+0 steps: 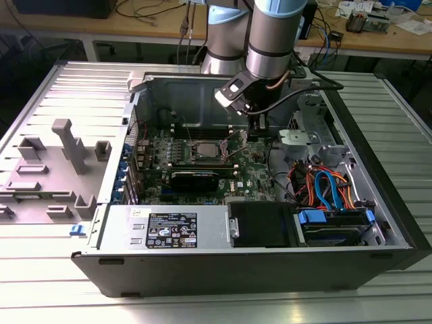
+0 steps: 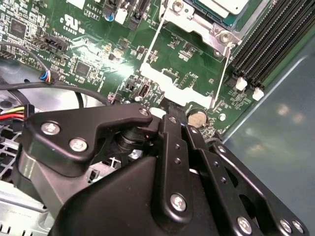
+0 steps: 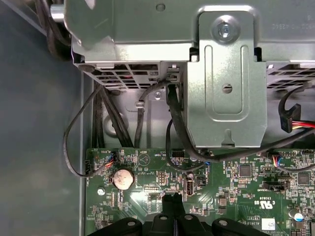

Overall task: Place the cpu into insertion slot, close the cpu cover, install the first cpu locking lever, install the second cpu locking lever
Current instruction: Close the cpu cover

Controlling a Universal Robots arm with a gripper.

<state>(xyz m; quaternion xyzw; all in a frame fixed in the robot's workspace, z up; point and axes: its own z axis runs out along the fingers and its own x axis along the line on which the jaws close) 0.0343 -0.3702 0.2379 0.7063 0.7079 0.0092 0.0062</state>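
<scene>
One arm (image 1: 270, 40), one open computer case (image 1: 223, 270), one motherboard (image 1: 253, 177) — one cpu (image 1: 204, 153), one coin battery (image 3: 123, 178)

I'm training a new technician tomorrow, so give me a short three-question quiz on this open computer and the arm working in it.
1. True or false: the black gripper holds the silvery-grey square cpu in its fingers.
2. In the exterior view, where do the orange and blue cables lie? A) to the exterior view's left of the green motherboard; B) to its right; C) on top of it.
3. Fill in: the round pale metal disc on the board in the first wrist view is a coin ___.
Key: 1 false; 2 B; 3 battery.
</scene>
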